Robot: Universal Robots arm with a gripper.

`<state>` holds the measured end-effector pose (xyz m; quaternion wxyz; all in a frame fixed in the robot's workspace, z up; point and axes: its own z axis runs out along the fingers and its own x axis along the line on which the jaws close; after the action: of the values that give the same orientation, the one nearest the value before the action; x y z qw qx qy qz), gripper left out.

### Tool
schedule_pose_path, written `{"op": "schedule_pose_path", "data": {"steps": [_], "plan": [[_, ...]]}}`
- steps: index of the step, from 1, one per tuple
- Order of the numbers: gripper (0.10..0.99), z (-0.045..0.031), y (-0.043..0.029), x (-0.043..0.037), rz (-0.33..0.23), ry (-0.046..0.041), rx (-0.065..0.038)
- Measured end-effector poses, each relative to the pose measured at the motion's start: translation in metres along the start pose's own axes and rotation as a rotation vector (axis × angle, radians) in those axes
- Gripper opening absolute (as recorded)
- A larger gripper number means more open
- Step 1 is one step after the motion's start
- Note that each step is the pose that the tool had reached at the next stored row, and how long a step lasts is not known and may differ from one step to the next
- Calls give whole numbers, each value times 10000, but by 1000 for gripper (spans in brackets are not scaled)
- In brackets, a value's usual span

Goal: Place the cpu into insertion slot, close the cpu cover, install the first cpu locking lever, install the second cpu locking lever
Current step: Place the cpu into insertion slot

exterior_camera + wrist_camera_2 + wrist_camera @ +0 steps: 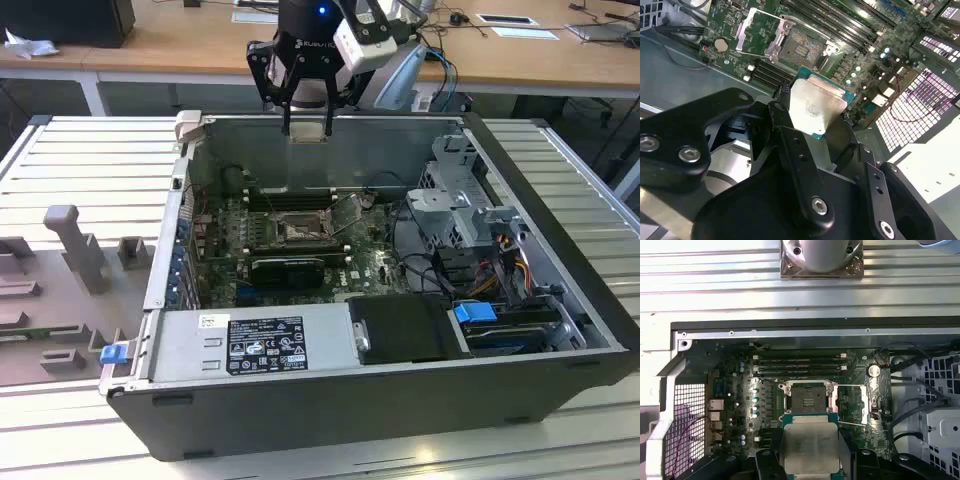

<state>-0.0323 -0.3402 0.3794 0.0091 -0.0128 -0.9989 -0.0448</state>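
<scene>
My gripper (308,128) hangs above the far wall of the open computer case, shut on the cpu (308,135), a flat pale silver square. Both wrist views show the cpu (815,107) (810,447) pinched by its edges between the black fingers (790,145), level and well above the board. The insertion slot (298,230) (802,47) (809,400) lies bare on the green board, dark with a silvery rim. The cpu cover (757,32) (852,402) is swung open to one side of the socket. A thin wire lever (850,424) runs along the open cover.
Long black memory slots (799,365) lie beside the socket. A black graphics card (288,268) sits in front of it. The power supply (255,345) fills the near side of the case, and a drive cage with cables (470,200) stands at the exterior view's right. Grey fixtures (75,245) stand outside at its left.
</scene>
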Motion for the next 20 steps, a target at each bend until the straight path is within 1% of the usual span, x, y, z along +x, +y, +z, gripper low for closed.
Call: {"op": "schedule_pose_path", "data": {"steps": [3,11,20], "plan": [[529,0,0,0,80,-7,-2],[529,4,0,0,599,-53,-11],[529,25,-3,0,634,-56,-9]]}}
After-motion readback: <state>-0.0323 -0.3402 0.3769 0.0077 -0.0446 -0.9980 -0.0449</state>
